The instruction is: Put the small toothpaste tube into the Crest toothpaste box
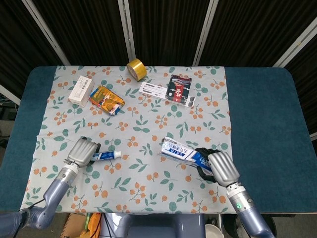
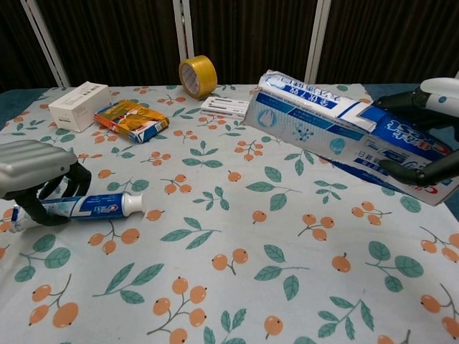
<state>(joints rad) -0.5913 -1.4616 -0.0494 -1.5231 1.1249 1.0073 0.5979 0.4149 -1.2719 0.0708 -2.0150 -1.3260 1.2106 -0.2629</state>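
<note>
Left hand (image 2: 32, 166) wraps the small toothpaste tube (image 2: 90, 206); right hand (image 2: 430, 132) grips the Crest toothpaste box (image 2: 337, 129).
Tighten before lifting — then line the cap up with the box's open end — slowly.

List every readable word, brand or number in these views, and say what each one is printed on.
"Crest": tube, under the left hand.
"Crest", only partly shown: box, held by the right hand.
Box's other print, looks Chinese: too small to read.
White carton, orange pack, tape, flat packet: blurred, unreadable.

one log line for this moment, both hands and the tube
left hand: fingers curled around toothpaste tube, tube on cloth | right hand: holding toothpaste box tilted up | tube not in box
</note>
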